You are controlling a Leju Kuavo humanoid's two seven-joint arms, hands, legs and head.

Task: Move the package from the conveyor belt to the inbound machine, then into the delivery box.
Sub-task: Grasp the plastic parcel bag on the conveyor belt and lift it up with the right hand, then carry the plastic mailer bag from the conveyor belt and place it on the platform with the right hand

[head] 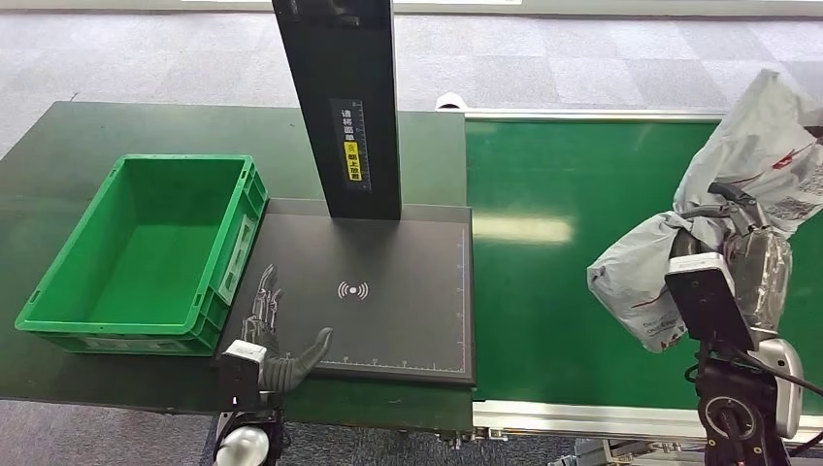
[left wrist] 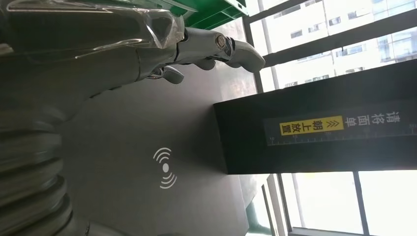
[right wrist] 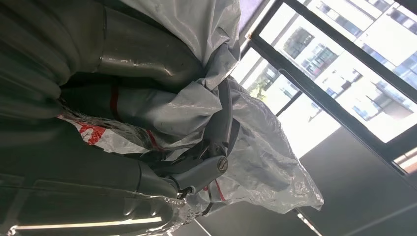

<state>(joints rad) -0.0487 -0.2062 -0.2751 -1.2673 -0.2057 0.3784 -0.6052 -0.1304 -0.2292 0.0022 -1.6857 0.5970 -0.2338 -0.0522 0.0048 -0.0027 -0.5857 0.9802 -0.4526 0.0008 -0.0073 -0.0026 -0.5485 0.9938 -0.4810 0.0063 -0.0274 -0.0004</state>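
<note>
Right hand [head: 730, 233]: fingers [right wrist: 216, 128] closed around the gathered middle of the package [head: 723, 194], a grey plastic mailer bag with red print, crumpled at the grasp. The bag is held up over the right part of the green conveyor belt [head: 543, 291]; whether its lower end touches the belt cannot be told. Left hand [head: 277, 335]: fingers [head: 264, 303] extended and apart, holding nothing, at the near left corner of the dark platform of the inbound machine [head: 388, 282], beside the near right corner of the green delivery box [head: 146, 248]. The machine's black column [head: 340, 97] rises from the platform's far edge; a wireless mark [head: 353, 289] sits at platform centre.

Likely hazards, judged from this state: the slick film may slide through the fingers during transfer, since only a bunched section is held; the loose upper part may brush the column; the left hand occupies the platform corner and may obstruct placement.
</note>
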